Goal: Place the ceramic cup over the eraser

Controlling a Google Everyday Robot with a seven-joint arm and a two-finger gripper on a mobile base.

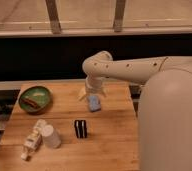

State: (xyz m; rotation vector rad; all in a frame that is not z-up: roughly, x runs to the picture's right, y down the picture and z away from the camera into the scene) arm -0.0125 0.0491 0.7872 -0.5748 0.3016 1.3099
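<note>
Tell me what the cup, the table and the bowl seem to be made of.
Cup: plain matte white, likely ceramic, though plastic would look alike. Table: wood, shown by tan planks with seams. Bowl: green with a faint sheen, glazed ceramic or plastic. The gripper hangs over the blue pad, apart from all three.
</note>
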